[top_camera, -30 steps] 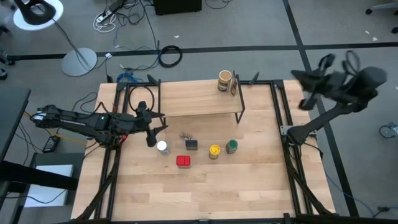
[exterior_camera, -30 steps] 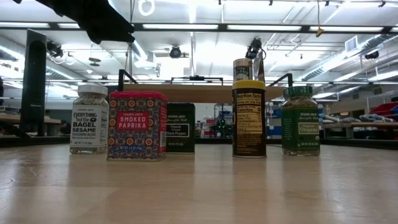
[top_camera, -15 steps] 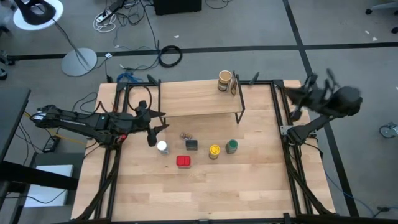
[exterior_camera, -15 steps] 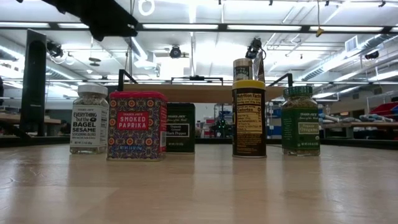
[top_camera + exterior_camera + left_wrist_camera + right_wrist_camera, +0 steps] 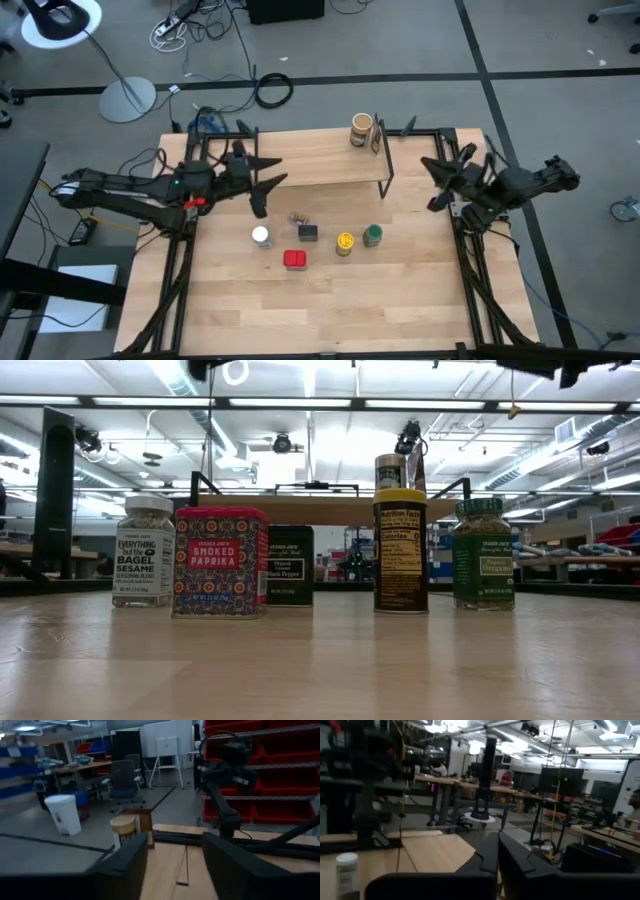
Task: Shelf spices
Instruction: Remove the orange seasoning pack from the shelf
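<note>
The spices stand in a loose row mid-table: the white-lidded jar (image 5: 261, 236), red tin (image 5: 294, 259), dark tin (image 5: 308, 232), yellow-lidded jar (image 5: 345, 243) and green jar (image 5: 372, 235), with the small tan-capped jar (image 5: 298, 217) behind them. The brown canister (image 5: 361, 130) stands on the far right end of the shelf (image 5: 320, 160). My left gripper (image 5: 267, 190) is open, in the air above the shelf's left end, and touches nothing; its wrist view looks along the board to the canister (image 5: 123, 830). My right gripper (image 5: 438, 180) is shut, in the air over the table's right side.
Black frame rails (image 5: 452, 215) run along the table's left and right edges. Bare wood lies between the jar row and the near edge. In the low view the jars stand side by side before the shelf (image 5: 300, 508), both arms near the picture's top.
My left gripper has risen from beside the white-lidded jar and moved toward the far edge and a little right, to the shelf's left end. My right arm has swung down from high beyond the table's right far corner, bringing its gripper in over the table's right side.
</note>
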Controlling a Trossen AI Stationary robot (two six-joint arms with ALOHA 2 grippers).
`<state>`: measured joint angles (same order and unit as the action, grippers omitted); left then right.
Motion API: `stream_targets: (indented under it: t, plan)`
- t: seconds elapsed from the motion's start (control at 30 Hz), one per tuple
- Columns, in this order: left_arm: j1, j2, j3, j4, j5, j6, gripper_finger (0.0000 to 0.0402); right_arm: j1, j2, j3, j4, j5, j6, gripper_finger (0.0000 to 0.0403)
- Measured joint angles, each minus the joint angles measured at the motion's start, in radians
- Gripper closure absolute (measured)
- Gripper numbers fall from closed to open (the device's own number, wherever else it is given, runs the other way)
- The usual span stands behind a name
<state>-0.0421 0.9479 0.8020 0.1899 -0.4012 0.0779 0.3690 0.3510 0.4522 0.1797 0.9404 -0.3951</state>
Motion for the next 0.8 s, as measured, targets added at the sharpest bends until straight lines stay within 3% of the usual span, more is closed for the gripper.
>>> stream_targets:
  t: [0.17,0.33,0.57,0.8]
  plan:
    - [0.042,0.091,0.127,-0.026,0.012,0.094,0.0314,-0.083,0.127,-0.008,0.032,0.007,0.091,0.0342]
    - [0.085,0.095,0.228,-0.058,-0.018,0.126,0.0392,-0.203,0.271,-0.008,0.133,0.027,0.121,0.0275]
    - [0.101,0.003,0.247,-0.112,-0.056,0.127,0.0394,-0.352,0.455,-0.008,0.217,0.011,0.203,0.0203]
    - [0.101,-0.051,0.240,-0.217,-0.128,0.120,0.0398,-0.458,0.600,-0.008,0.370,-0.112,0.221,0.0201]
